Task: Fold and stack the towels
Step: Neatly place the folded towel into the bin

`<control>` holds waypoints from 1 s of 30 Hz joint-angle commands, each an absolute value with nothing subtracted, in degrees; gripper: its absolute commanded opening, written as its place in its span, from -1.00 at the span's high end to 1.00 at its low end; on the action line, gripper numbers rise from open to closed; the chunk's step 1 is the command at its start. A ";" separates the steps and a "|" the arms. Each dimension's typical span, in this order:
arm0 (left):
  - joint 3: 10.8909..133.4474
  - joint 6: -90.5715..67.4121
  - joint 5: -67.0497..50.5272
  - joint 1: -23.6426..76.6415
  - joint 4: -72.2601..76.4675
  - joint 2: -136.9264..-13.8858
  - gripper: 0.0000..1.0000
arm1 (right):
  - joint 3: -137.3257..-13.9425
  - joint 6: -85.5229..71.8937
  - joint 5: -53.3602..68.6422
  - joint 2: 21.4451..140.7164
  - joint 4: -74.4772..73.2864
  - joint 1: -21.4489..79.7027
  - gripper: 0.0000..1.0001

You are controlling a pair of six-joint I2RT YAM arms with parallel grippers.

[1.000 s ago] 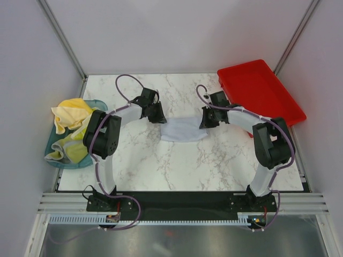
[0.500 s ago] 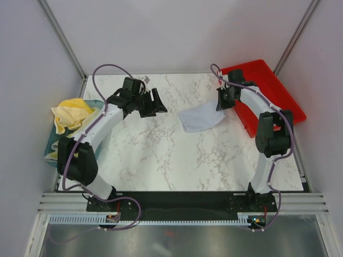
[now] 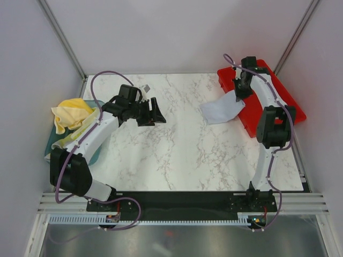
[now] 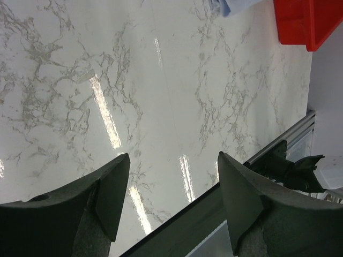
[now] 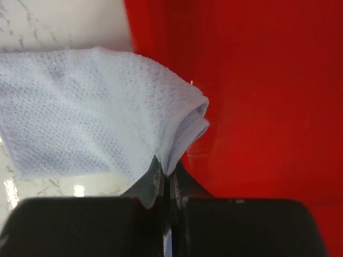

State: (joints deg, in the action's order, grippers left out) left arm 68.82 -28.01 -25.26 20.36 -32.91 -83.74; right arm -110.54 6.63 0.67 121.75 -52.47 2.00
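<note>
The marble table (image 3: 177,155) carries a red tray (image 3: 281,99) at its far right corner and a teal tub (image 3: 92,157) at its left edge, where the yellow and printed towels (image 3: 69,115) lie bunched and unfolded. The grey-blue towel (image 3: 222,111) is the one in hand, and it straddles the tray's left rim. Its pinched corner is over the red floor, while most of the cloth trails from there back toward the table's middle, over the marble. Its long axis runs from the fingers out across the rim, so the body of the towel lies on the table side of the right gripper (image 3: 239,92). To my eye, that arm must travel further into the tray before the cloth can settle wholly inside. In the wrist view the right fingers are pressed together on a gathered corner of the towel. The right arm is the only one near the towel. The left gripper (image 3: 155,113) hovers over bare marble on the left half, well apart from the cloth, with its fingers spread wide and nothing between them. A second ago both grippers held this towel stretched between them at the table's centre. Since then the left has let go and drawn back toward the tub, and the right has carried the cloth alone to the tray.
</note>
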 commanded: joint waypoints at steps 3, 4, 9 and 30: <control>69.78 -24.17 -27.68 20.30 -32.96 -83.84 -0.49 | -117.41 10.37 -4.22 122.52 -57.04 -3.86 1.00; 69.79 -24.00 -27.95 20.39 -32.87 -84.28 -0.49 | -119.08 10.63 -4.31 122.78 -57.22 -4.48 1.00; 69.79 -23.56 -28.83 20.30 -32.78 -84.46 -0.50 | -125.32 12.74 -5.18 126.12 -58.01 -7.03 1.00; 73.91 -25.05 -31.37 20.30 -32.87 -85.34 -0.50 | -134.91 19.95 -6.77 135.44 -53.00 -12.74 1.00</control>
